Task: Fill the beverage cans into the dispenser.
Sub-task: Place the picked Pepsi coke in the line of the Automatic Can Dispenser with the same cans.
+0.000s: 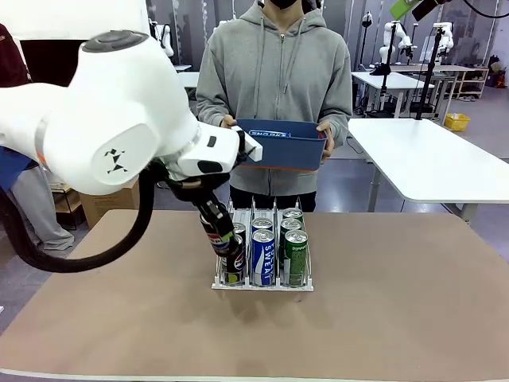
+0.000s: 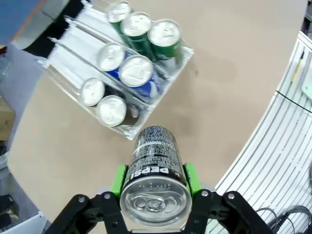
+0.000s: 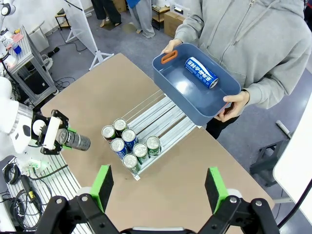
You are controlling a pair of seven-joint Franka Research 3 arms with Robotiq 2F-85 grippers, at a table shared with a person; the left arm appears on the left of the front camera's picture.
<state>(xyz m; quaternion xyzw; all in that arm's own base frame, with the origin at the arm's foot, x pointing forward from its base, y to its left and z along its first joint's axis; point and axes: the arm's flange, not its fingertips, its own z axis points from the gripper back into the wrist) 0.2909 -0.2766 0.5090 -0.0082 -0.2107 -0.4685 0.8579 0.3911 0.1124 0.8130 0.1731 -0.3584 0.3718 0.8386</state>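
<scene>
Dispenser (image 3: 163, 114) — clear three-lane rack on a white base, standing mid-worktop (image 1: 398, 310). You'll count seven cans upright in it, bunched at the end nearest the robot: two black cans (image 2: 112, 109) in the left lane, two blue cans (image 2: 136, 70) in the middle, three green cans (image 2: 165, 33) on the right. A black Pepsi can (image 2: 155, 151) sits clamped in your left hand (image 2: 153, 181), tilted, base aimed at the rack's front left corner — contact unclear. A loose blue can (image 3: 201, 71) lies on its side in the blue bin (image 3: 181, 100).
</scene>
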